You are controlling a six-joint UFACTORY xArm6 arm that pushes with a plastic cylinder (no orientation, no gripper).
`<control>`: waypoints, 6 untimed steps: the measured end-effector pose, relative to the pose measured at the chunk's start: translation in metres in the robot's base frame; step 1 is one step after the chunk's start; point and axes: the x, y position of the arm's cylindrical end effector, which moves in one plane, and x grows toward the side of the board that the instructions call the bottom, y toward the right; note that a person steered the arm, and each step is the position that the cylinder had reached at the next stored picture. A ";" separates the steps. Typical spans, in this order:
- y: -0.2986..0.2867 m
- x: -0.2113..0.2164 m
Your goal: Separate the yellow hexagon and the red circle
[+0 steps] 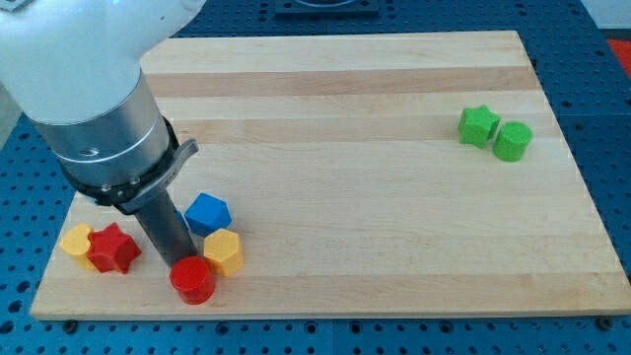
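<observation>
wooden board (355, 227) on blue perforated table (611, 148). no fingers on this rig, only a dark rod; my tip (184, 260) down at board level, low on the left, lower end partly masked by the red circle so exact contact point hard to tell.

red circle (192, 280) nearest the near edge, touching or just beside the yellow hexagon (223, 252) on its right and slightly farther. pair not yet separated. tip sits just left of the hexagon and at the far side of the circle, seemingly wedged toward the seam between them; likely placed there to lever one off the other.

blue hexagon-like block (208, 213) just beyond the yellow hexagon, close or touching. red star (112, 248) and a second yellow block (76, 240) touching each other near the left edge. green star (478, 125) and green round block (513, 141) together far right, well apart from the rest.

edges: red circle close to the near edge, little room to push it nearer without dropping off. open board to the right of the hexagon, wide and clear; pushing the hexagon rightward looks the safer line. leftward crowded by the red star.
</observation>
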 end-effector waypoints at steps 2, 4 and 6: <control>-0.020 0.000; -0.001 0.015; 0.031 0.022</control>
